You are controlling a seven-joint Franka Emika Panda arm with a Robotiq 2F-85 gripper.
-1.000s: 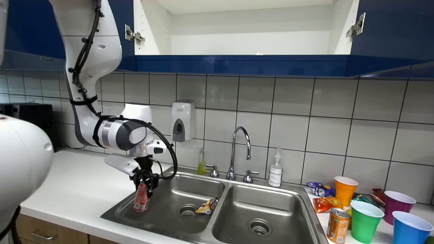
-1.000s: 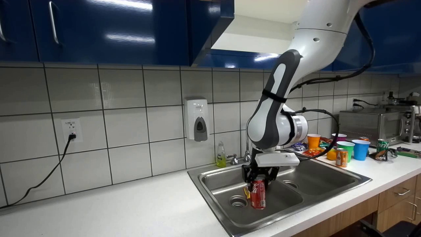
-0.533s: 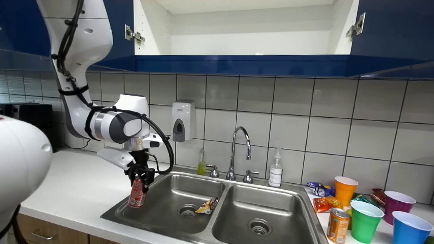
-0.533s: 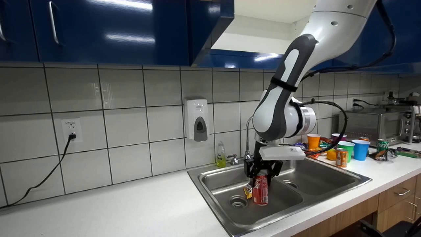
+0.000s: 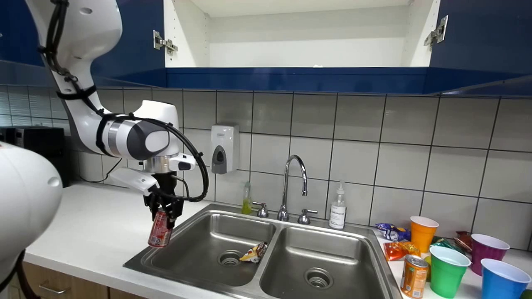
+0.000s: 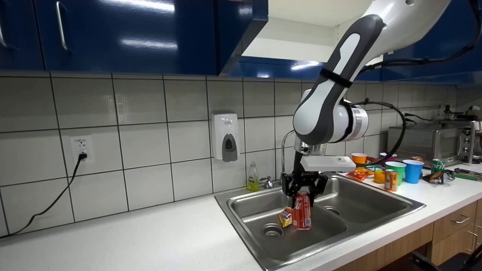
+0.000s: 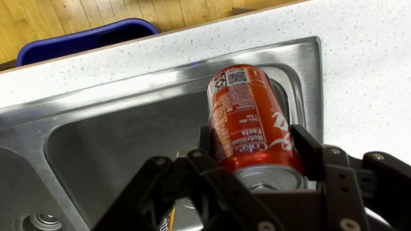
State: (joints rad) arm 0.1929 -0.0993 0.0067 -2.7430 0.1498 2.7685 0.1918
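Note:
A red Coke can [image 7: 245, 112] is clasped between the two black fingers of my gripper [image 7: 255, 144], its silver lid toward the palm. In both exterior views the can [image 5: 159, 233] hangs, slightly tilted, below the gripper [image 6: 304, 194] near one end of the double sink [image 5: 199, 259]. From above, the can covers part of that basin's end and near rim. A yellow and brown snack bag [image 5: 254, 252] lies in the same basin beside the drain [image 5: 230, 258]; only a corner of the bag [image 7: 168, 221] shows behind the fingers in the wrist view.
Cups, including orange [image 5: 423, 234], green [image 5: 449, 270] and blue [image 5: 503, 282] ones, stand past the sink with an orange can [image 5: 414, 276] and snack bags [image 5: 392, 231]. A faucet [image 5: 286, 187] rises behind. An open cabinet [image 5: 307, 41] hangs overhead. A blue bin [image 7: 86, 38] shows below the counter edge.
The gripper and the can have risen together, shifting left in an exterior view and slightly right in another. The grip on the can looks the same. The snack bag stays in place.

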